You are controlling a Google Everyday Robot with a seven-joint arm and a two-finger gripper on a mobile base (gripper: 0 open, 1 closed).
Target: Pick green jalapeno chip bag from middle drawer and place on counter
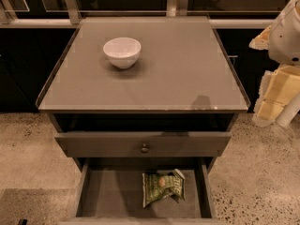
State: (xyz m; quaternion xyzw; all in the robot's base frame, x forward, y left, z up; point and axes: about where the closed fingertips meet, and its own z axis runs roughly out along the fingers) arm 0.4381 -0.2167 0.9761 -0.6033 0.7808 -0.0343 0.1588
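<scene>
The green jalapeno chip bag [163,187] lies crinkled on the floor of the open middle drawer [108,196], right of its centre. The drawer is pulled out at the bottom of the view. The counter [178,74] is the flat grey cabinet top above it. My gripper [274,97] hangs at the far right edge of the view, beside the cabinet's right side, well above counter height. It is well away from the bag and holds nothing that I can see.
A white bowl [122,52] stands on the counter's back left. A grey drawer front with a small round knob [144,147] sits slightly out above the open drawer. Speckled floor lies on both sides of the cabinet. Dark cabinets stand behind.
</scene>
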